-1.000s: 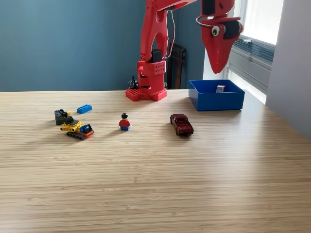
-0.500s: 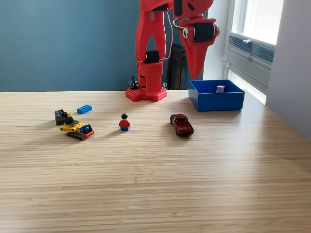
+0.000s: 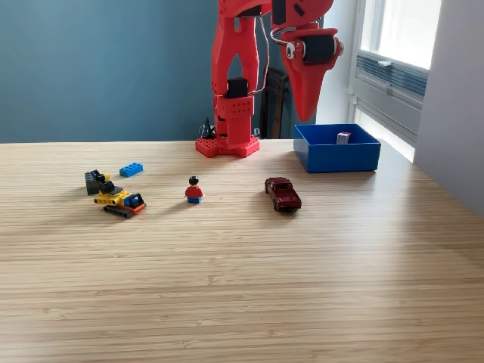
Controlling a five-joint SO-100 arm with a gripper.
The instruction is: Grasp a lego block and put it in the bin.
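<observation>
— Where's the bin?

— The blue bin (image 3: 337, 156) sits on the table (image 3: 242, 287) at the exterior view's right, with a small pale piece (image 3: 343, 138) inside.

— And the gripper?

— The gripper (image 3: 305, 113) hangs in the air, tip pointing down, just left of the bin, jaws pressed together, holding nothing.

— The blocks?

— A blue block (image 3: 131, 169) lies far left, near a yellow toy digger (image 3: 119, 200); a little figure (image 3: 193, 190) and a red car (image 3: 283, 193) stand between.

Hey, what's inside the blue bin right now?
One small light-coloured block shows inside the bin, near its back wall. The front wall hides the floor nearest the camera, so anything lying low there cannot be seen.
</observation>
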